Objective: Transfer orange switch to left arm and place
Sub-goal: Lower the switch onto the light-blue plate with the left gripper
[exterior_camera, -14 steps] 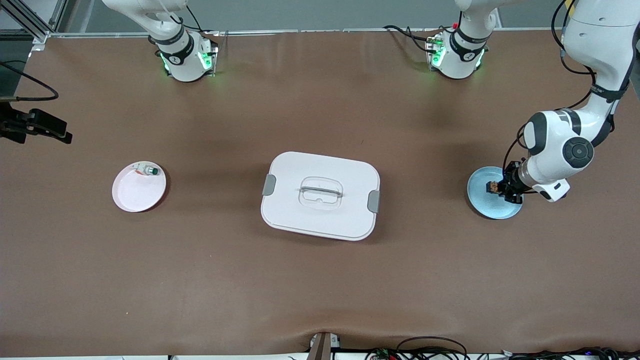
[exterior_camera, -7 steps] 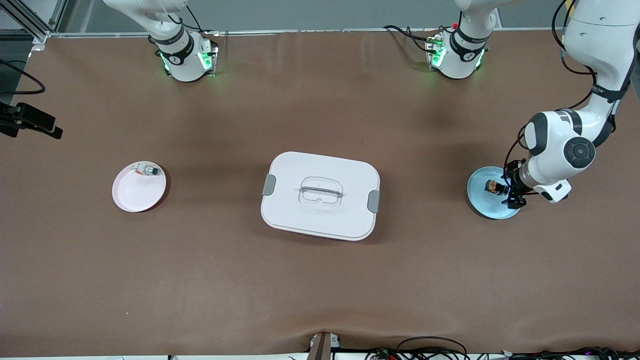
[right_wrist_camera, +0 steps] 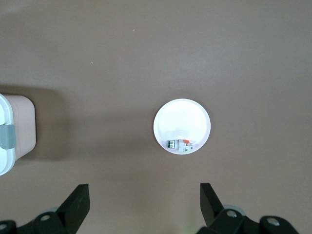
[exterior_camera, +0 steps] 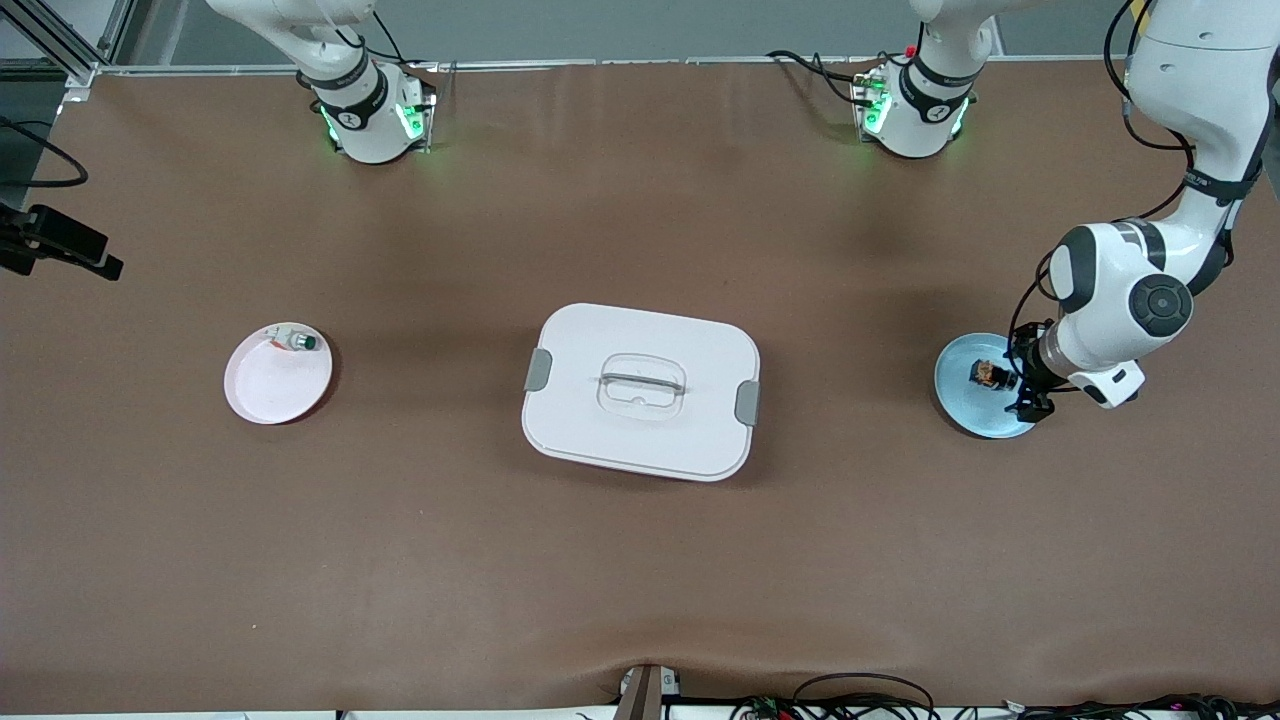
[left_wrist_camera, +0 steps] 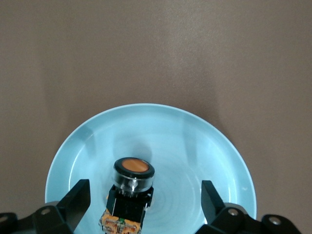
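Note:
The orange switch (exterior_camera: pixel 986 375) (left_wrist_camera: pixel 131 187), a small black body with an orange cap, rests on the blue plate (exterior_camera: pixel 962 408) (left_wrist_camera: pixel 195 141) at the left arm's end of the table. My left gripper (exterior_camera: pixel 1024 381) (left_wrist_camera: pixel 145 191) hangs low over that plate, open. One finger stands on each side of the switch, and neither touches it. The white box (exterior_camera: pixel 640 390) (right_wrist_camera: pixel 9 134) with grey clips sits mid-table. My right gripper (exterior_camera: pixel 62 246) (right_wrist_camera: pixel 145 196) is open and empty, high over the right arm's end of the table.
A pink plate (exterior_camera: pixel 270 392) (right_wrist_camera: pixel 183 119) lies toward the right arm's end, with a small white-silver switch with a green cap (exterior_camera: pixel 297 341) (right_wrist_camera: pixel 179 145) on its rim area. Cables run along the table edge nearest the front camera.
My left gripper has opened and let go of the orange switch, which now lies on the blue plate. The right gripper has drifted slightly toward the table's end.

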Tool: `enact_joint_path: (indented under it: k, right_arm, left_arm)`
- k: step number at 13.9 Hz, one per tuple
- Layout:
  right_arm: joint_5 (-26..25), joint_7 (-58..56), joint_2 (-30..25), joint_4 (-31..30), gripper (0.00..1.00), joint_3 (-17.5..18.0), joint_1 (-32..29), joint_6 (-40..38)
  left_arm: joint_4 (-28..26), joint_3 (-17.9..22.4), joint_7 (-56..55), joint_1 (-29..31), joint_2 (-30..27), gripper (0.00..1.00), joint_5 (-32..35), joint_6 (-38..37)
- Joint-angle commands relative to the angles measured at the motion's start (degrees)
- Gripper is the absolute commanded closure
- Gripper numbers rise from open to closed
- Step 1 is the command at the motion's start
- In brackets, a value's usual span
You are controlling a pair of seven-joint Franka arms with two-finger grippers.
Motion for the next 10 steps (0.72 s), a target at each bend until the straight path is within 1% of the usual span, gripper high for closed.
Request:
enact_joint_path:
  k: [1, 4, 5, 8, 10]
  right_arm:
    - [0.67, 1.19, -1.33, -0.91, 0.0, 0.25, 0.39, 0.41]
    - [0.75, 1.28, -1.33, -0.82, 0.0, 0.16, 0.3, -0.21]
    - [0.75, 1.28, -1.33, -0.82, 0.0, 0.07, 0.22, -0.12]
    - [0.58, 1.28, -1.33, -0.82, 0.0, 0.07, 0.3, -0.04]
    - [0.4, 1.28, -1.24, -0.82, 0.0, 0.25, 0.57, 0.58]
  left_arm:
    - [-0.01, -0.78, -0.77, -0.41, -1.01, 0.0, 0.88, -0.26]
    - [-0.53, -0.78, 1.33, -1.46, -1.45, 0.0, 0.61, -0.18]
    - [-0.62, -0.96, 4.56, -1.47, -1.63, 0.0, 0.18, -0.09]
    - [-1.67, -1.75, 20.88, -1.64, -2.33, 0.0, -4.38, -0.09]
    - [-2.47, -2.1, 32.48, -2.08, -2.86, 0.0, -4.84, -0.09]
